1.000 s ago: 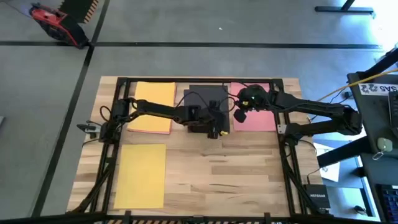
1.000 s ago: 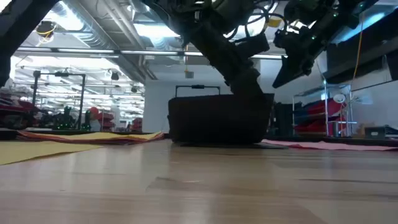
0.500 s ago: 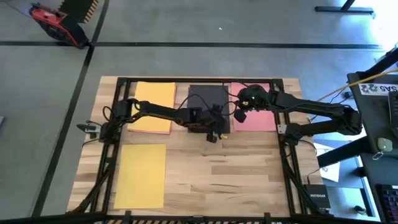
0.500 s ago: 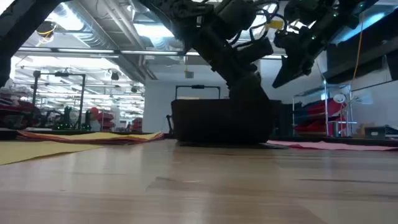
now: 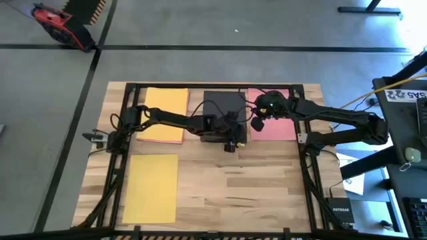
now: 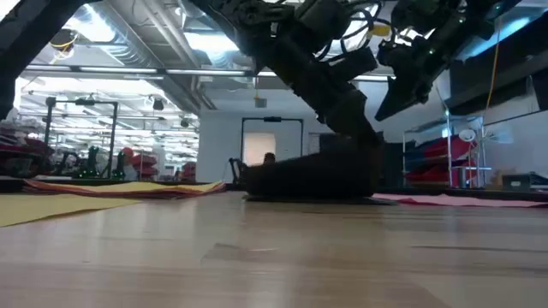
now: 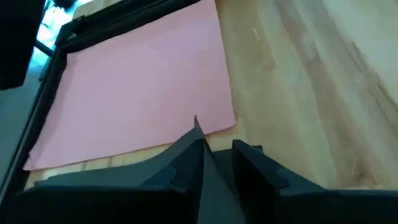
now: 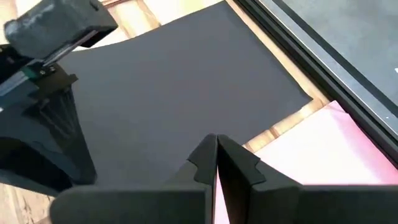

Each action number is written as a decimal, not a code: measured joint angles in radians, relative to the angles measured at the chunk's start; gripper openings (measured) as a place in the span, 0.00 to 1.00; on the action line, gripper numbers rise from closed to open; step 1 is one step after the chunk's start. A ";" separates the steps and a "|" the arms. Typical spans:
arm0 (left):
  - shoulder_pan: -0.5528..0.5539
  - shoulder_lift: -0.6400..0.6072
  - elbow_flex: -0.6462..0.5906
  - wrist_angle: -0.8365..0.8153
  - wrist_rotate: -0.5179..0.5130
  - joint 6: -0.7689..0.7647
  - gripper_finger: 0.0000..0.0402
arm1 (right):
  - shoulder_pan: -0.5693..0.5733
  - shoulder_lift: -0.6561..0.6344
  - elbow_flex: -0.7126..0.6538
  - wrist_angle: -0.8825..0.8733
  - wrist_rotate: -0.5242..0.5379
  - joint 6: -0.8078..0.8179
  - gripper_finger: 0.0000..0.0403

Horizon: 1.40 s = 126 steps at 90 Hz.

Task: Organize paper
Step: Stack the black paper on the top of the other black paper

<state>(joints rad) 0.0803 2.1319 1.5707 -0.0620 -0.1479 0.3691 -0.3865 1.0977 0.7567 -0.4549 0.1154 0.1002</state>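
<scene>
Your table (image 5: 227, 193) carries 4 coloured lots of paper.

- Black sheet (image 5: 223, 107): at the far edge, centre, between the orange stack and the pink sheet. In the low view its near edge is lifted off the wood (image 6: 308, 180).
- Pink sheet (image 5: 277, 128): far right, flat, just beside the black sheet.
- Orange stack (image 5: 163, 113): far left, with a pink edge showing at its near side.
- Yellow sheet (image 5: 151, 187): near left, flat, well apart from the others.
- Left gripper (image 5: 230, 137): reaches across to the black sheet's near edge; fingers (image 7: 186, 158) pinched together on that edge.
- Right gripper (image 5: 257, 122): raised over the seam between black and pink; fingers (image 8: 205, 155) pressed together, holding nothing you can see.
</scene>
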 joint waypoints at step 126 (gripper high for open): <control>-0.010 -0.322 -0.243 -0.021 0.005 -0.511 0.00 | 0.001 -0.121 0.000 0.089 -0.191 -0.032 0.00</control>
<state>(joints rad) 0.0708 1.8097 1.3275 -0.0829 -0.1431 -0.1421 -0.3855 0.9768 0.7565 -0.3658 -0.0759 0.0684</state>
